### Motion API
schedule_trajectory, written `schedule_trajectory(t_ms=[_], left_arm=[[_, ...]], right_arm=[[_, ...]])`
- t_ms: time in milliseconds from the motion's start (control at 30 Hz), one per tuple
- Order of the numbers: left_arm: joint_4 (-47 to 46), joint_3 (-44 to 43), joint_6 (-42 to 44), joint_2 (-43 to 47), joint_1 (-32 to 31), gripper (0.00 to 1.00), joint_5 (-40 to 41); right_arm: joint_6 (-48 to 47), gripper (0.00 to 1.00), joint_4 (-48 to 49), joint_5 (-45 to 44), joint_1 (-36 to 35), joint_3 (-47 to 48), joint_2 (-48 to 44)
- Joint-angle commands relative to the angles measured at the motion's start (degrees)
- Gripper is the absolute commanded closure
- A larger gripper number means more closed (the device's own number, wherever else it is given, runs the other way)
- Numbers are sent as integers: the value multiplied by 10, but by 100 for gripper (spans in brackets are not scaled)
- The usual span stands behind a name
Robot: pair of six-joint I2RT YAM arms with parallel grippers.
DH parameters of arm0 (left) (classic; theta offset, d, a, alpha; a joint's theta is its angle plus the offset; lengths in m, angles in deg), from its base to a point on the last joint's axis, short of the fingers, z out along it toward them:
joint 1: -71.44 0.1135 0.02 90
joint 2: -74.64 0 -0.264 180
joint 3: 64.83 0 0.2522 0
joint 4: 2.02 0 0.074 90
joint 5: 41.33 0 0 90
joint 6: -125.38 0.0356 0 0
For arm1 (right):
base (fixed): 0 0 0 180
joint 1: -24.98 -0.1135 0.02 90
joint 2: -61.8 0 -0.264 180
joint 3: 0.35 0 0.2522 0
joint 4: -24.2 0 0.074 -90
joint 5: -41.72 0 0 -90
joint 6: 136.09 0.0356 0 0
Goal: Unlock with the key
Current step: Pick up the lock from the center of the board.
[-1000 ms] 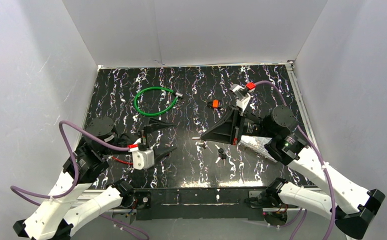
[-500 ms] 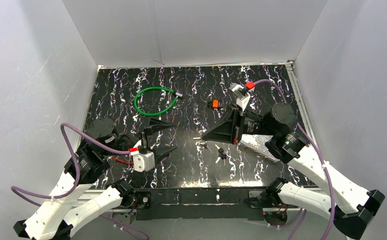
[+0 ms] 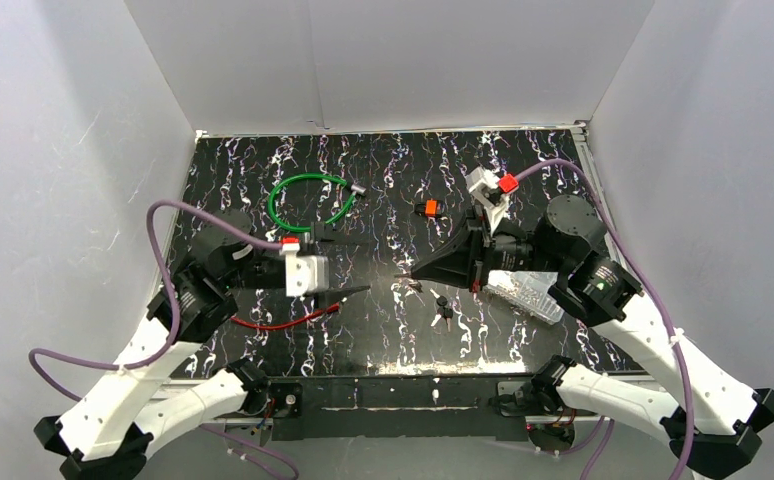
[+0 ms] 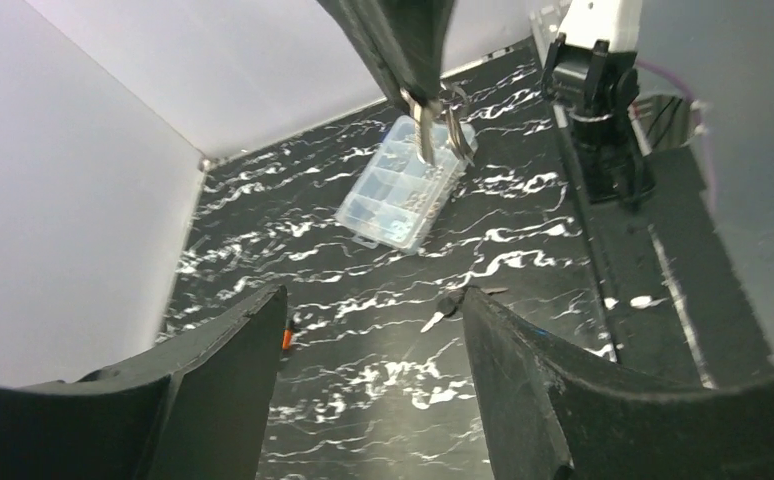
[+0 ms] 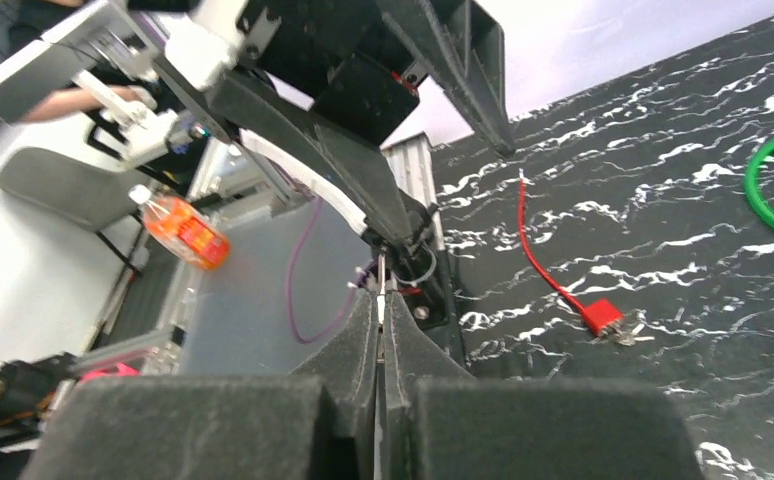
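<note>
- Key (image 4: 424, 128) showed only as a thin edge in the right wrist view; the left wrist view showed it more clearly, hanging with its ring.
- Right hand (image 3: 415, 271) was clenched on that key, above the counter (image 3: 383, 180).
- Left hand (image 3: 349, 266) stood spread, grasping nothing, facing the key.
- Small orange item (image 3: 428, 208) was too small to identify.
</note>
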Motion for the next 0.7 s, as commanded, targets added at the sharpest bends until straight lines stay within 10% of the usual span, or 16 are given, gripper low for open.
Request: schedule_trajectory(t_ms=[0,667], left_arm=[[-23,-29,-125,-26,-1,39,-26],[54,-80,-131,-64,0,49,-165]], right_arm=[[-147,99,-60,-55,-41,50,-3],[-309,99,-160,-177,-146,138,55]])
